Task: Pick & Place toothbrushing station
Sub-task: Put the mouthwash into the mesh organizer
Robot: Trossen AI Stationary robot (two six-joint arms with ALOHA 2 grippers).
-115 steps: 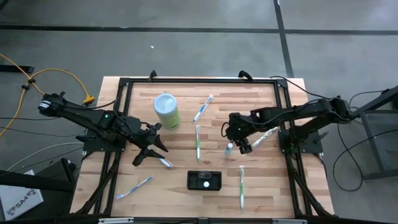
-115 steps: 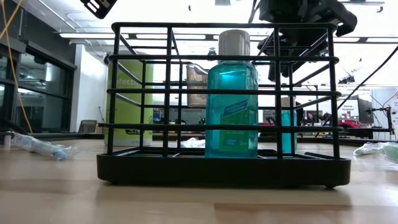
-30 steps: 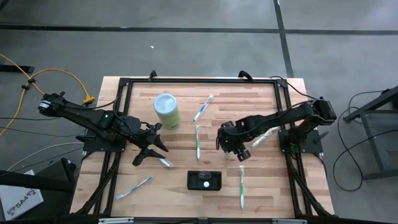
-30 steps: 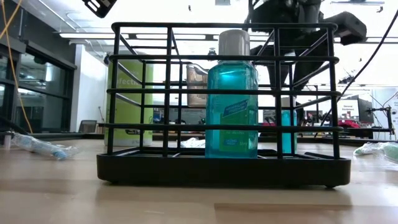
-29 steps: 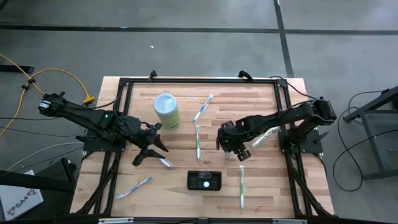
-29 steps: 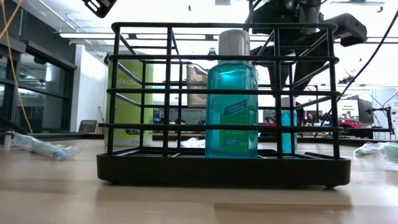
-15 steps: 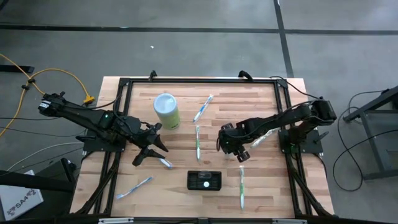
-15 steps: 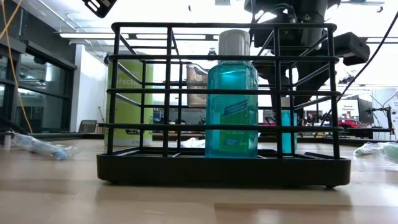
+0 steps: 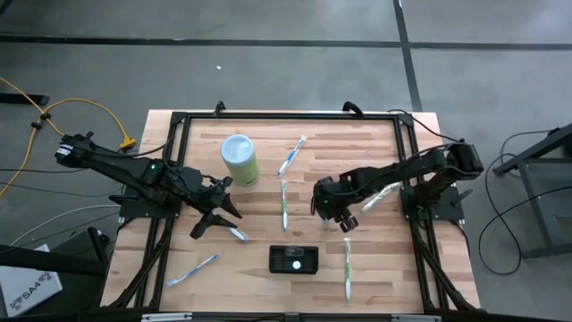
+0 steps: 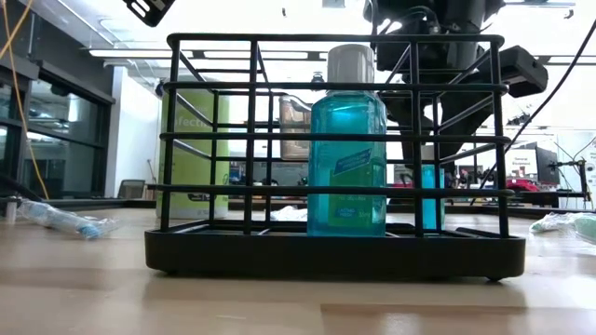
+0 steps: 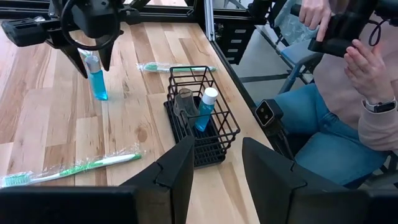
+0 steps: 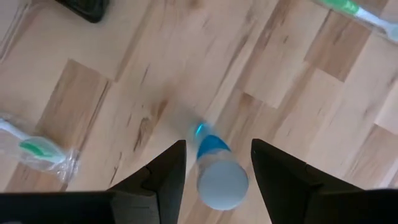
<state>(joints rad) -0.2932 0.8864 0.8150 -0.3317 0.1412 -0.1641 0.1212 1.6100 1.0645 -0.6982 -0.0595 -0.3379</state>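
L hand (image 9: 216,221) waits at 9 o'clock on the surface (image 9: 375,152), fingers apart, holding nothing.

The toothbrushing station (image 9: 293,259), a black wire rack, sits at 6 o'clock near the front edge. A teal mouthwash bottle (image 10: 346,140) stands inside it.

R hand (image 9: 337,215) hovers just past centre toward 3 o'clock, at approx. 1 o'clock from the station. Its fingers are spread either side of a small blue bottle (image 12: 222,183) with a pale cap, w/ a gap on each side and no grip yet.

The step looks like grasping that bottle for the station. To do it well, the hand should:
- centre the cap between the fingers
- drop straight down so neither finger clips it, since the bottle is narrow and upright and probably tips easily
- close on the body below the cap, not on the cap itself
- lift vertically before heading toward 7 o'clock

The rack's free compartments beside the mouthwash look tight, so entry should come from directly above.

Station orientation: upright, open top facing up. Its long axis runs 9-to-3 o'clock, parallel w/ the surface's front edge.
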